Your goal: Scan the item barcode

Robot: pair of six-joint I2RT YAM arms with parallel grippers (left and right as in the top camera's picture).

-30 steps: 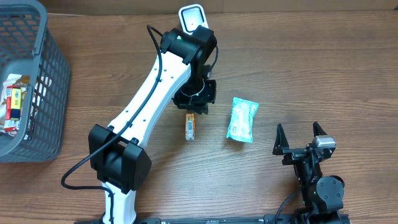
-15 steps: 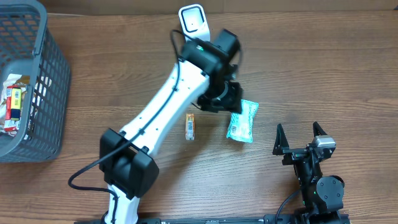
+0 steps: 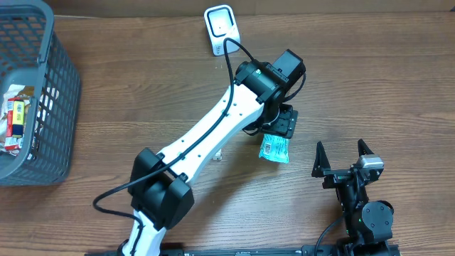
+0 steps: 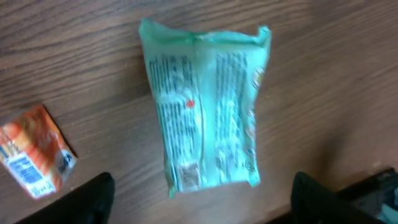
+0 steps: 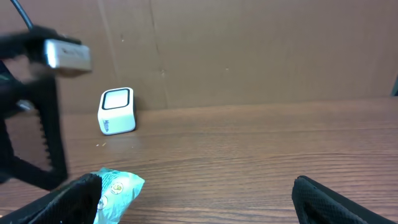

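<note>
Packet (image 4: 205, 112) lies flat on the surface near its middle, directly under the left claw (image 4: 202, 198). In the overhead view only the packet's near end shows from beneath the wrist.

In the left wrist view the two dark fingers stand apart at the lower corners of the frame. The packet's lower end sits between them, and nothing is pinched. The packet's long axis runs up the frame, square to the line on which the fingers would meet. As I read it, closing would take the packet across its narrow width rather than end to end. Most of the packet lies ahead of the fingertips, so the hold would fall near one end unless the claw shifts forward along the packet.

A small printed patch near that lower end may be the barcode. It is too blurred to be sure.

The right claw (image 3: 341, 153) is spread wide and empty. It sits near the front edge, to the right of the packet and clearly farther from it, so the left arm looks the one to lift.

The scanner (image 3: 220, 25) stands at the far edge, well apart, beyond the packet and to its left. An orange carton (image 4: 34, 158) lies just left of the packet, not touching it.
</note>
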